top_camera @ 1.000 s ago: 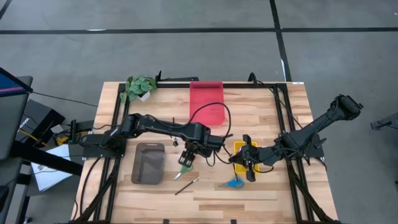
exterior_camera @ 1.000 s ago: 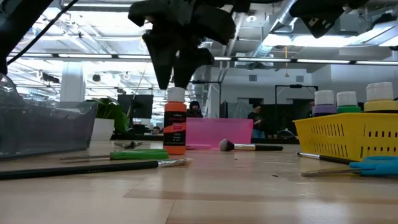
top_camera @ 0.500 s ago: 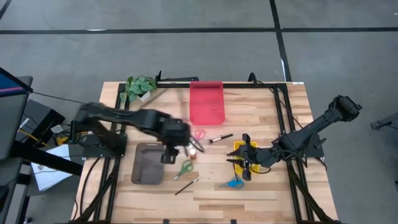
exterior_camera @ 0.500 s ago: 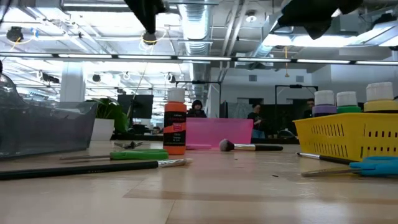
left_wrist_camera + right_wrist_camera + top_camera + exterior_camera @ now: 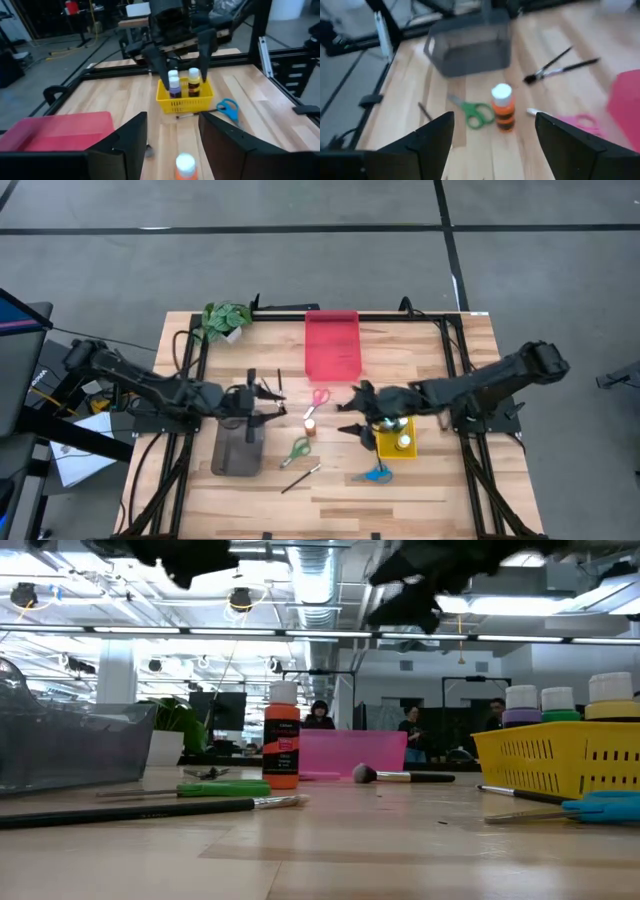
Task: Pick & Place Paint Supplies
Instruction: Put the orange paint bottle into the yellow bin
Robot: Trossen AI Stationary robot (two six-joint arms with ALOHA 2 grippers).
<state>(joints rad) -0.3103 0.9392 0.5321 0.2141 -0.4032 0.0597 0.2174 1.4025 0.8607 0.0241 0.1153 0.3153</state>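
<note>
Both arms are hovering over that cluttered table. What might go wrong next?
The right tool hangs open, facing the orange bottle. That bottle stands upright with green scissors and pink scissors close by, so a slightly off approach might tip it or snag a handle. The left tool is also near that spot, so the arms could crowd each other.

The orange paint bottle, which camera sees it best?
The low view: the orange paint bottle stands side-on with nothing in front. The high view shows a speck, the right wrist view a blur, the left wrist view only its cap.
</note>
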